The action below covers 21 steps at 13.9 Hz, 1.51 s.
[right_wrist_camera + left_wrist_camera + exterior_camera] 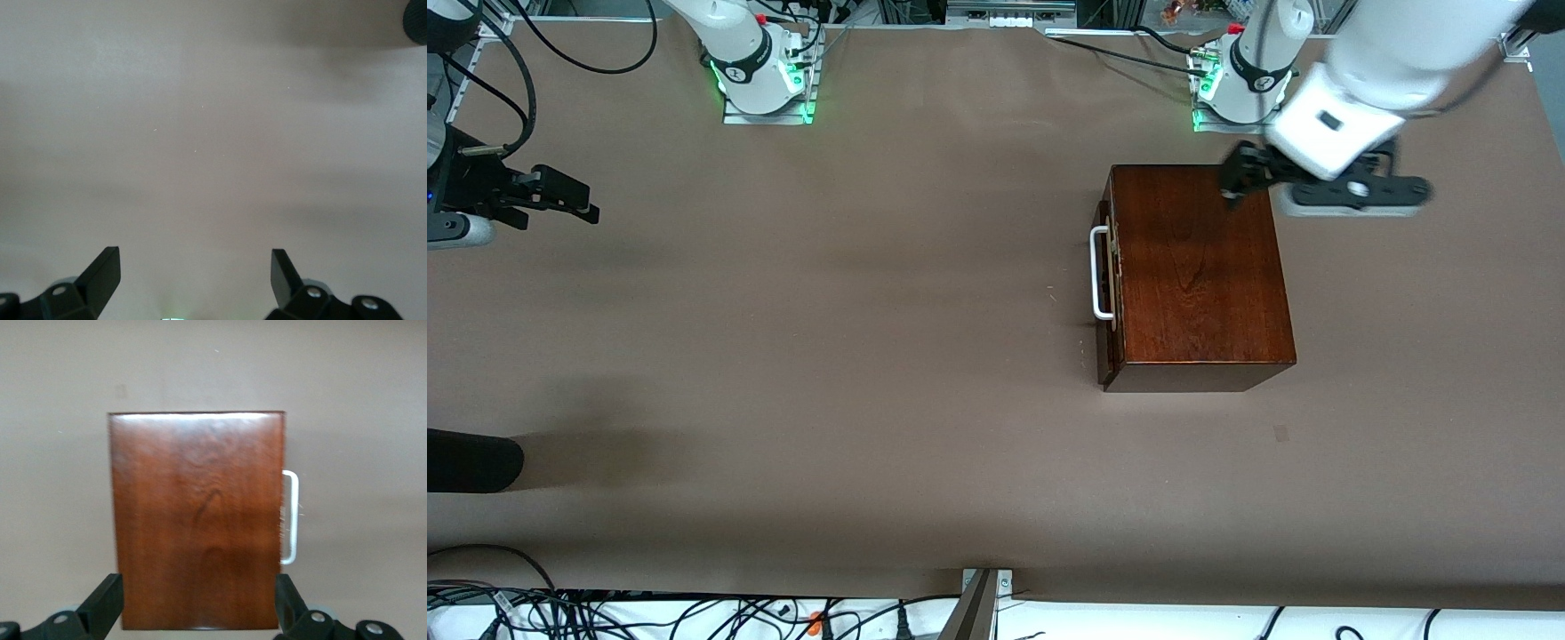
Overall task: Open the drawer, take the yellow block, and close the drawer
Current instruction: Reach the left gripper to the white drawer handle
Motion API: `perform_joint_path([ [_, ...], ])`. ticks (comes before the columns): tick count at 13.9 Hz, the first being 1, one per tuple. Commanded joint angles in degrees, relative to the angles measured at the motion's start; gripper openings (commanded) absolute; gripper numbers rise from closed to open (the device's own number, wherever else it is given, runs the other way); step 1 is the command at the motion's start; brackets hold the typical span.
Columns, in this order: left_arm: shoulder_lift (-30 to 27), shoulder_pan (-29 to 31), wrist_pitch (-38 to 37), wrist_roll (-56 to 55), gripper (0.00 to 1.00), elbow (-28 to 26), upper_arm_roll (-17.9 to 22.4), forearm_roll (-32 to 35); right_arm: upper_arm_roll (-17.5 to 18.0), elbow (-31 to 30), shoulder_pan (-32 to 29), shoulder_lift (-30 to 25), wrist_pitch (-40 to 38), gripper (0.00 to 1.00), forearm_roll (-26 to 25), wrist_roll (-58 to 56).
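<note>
**Drawer shut as left pincer hovers over wooden box**

A dark reddish-brown wooden box (1200,271) sits on the brown tabletop (871,356) toward the left arm's end, its drawer (1107,293) pushed in flush with the box body. The drawer's white U-shaped handle (1100,272) points toward the right arm's end of the tabletop, and nothing is touching it. The box's polished top catches a band of light along one edge in the left wrist view.

The left pincer (1234,182) hangs in the air over the corner of the box closest to the left arm's base. Its fingers (107,603) are spread wide and released, with the box top filling the gap between them in the left wrist view; they grasp nothing.

The right pincer (569,203) waits over bare tabletop at the right arm's end, well apart from the box. Its fingers (100,273) also stand apart, released and empty, with only the plain brown surface below them in the right wrist view.

The yellow block cannot be seen in any view.

A dark rounded object (471,460) juts in at the edge of the tabletop at the right arm's end, nearer to the front camera than the right pincer.
</note>
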Motion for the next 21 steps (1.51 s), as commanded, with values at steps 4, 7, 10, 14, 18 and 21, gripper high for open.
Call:
perform_joint_path([
  [4, 6.0, -11.19, -0.78, -6.71, 1.0, 2.08, -5.02, 6.19, -0.53, 1.07, 0.55, 0.06, -1.1, 1.0, 0.72, 0.37],
  [7, 7.94, -12.35, 4.21, -8.45, 1.0, 1.38, -5.02, 6.99, -0.53, 0.98, 0.55, 0.06, -1.1, 1.0, 0.72, 0.29],
  [10, 11.36, -13.32, 4.85, -12.58, 1.0, 1.64, -5.02, 7.08, -0.53, 0.98, 0.55, 0.06, -1.1, 1.0, 0.72, 0.37],
  [14, 16.54, -15.16, 9.58, -21.29, 1.0, 0.15, -4.85, 9.18, -0.53, 0.98, 0.55, 0.06, -1.1, 1.0, 0.72, 0.37],
  [18, 18.05, -15.78, 17.04, -23.05, 1.0, -6.77, -4.85, 11.83, -0.53, 1.07, 0.55, 0.06, -1.1, 1.0, 0.72, 0.37],
  [21, 18.23, -15.78, 20.75, -23.49, 1.0, -11.26, -4.93, 14.8, -0.53, 1.07, 0.55, 0.06, -1.1, 1.0, 0.72, 0.37],
])
